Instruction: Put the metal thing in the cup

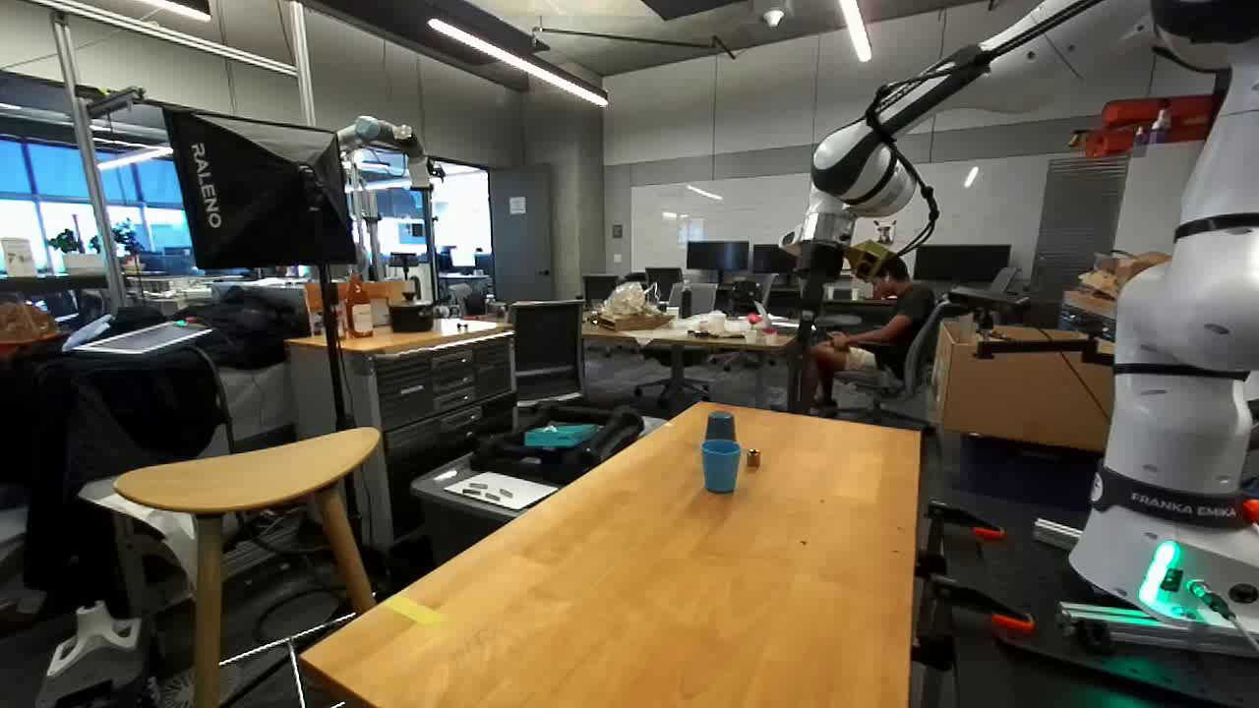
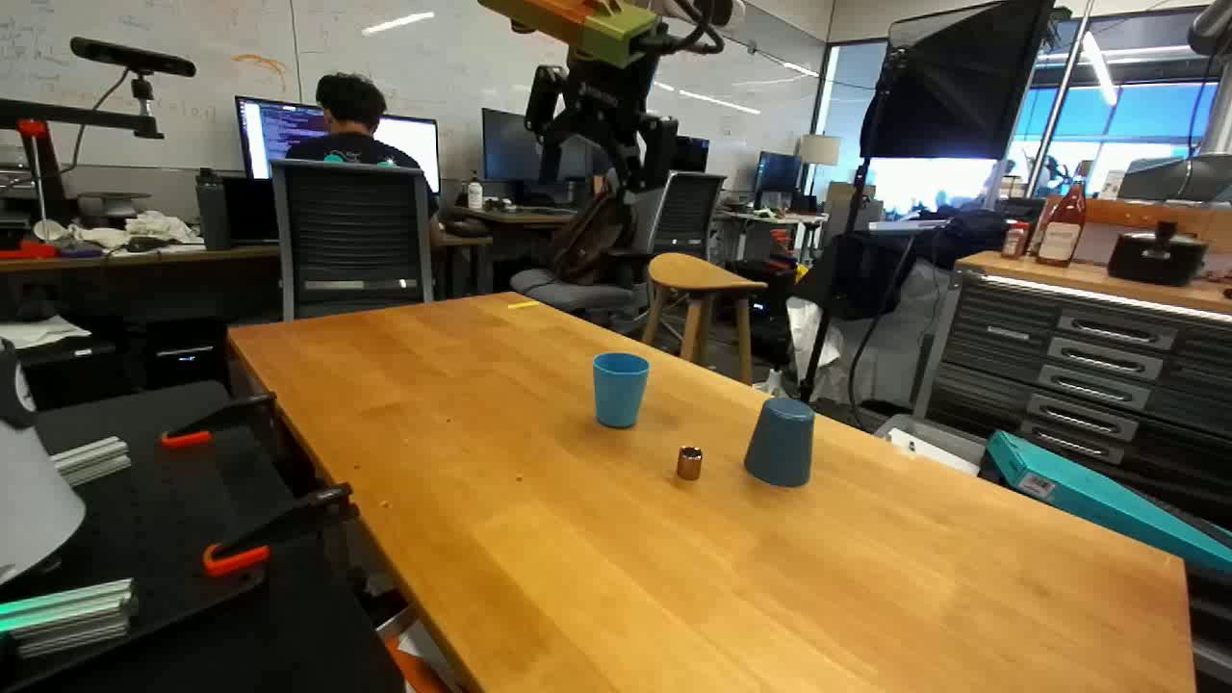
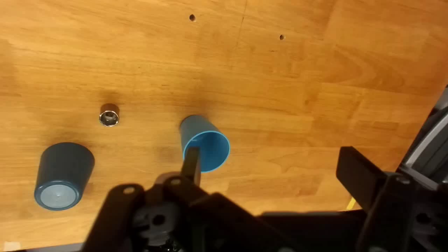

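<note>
A small copper-coloured metal cylinder (image 2: 689,464) stands on the wooden table (image 2: 577,558); it also shows in an exterior view (image 1: 753,457) and the wrist view (image 3: 109,114). The blue cup (image 2: 621,390) stands upright, mouth up, near it, also in an exterior view (image 1: 720,467) and the wrist view (image 3: 196,127). Its visible inside looks empty. My gripper (image 2: 595,178) hangs high above the table, fingers spread, nothing between them. In the wrist view the gripper (image 3: 270,154) has its left finger overlapping part of the cup's mouth, well above it.
A dark blue-grey cup (image 2: 780,443) stands upside down beside the metal cylinder, also in the wrist view (image 3: 64,171). Black clamps with orange handles (image 2: 236,558) line a table edge by the robot base. A wooden stool (image 1: 251,472) stands beyond another edge.
</note>
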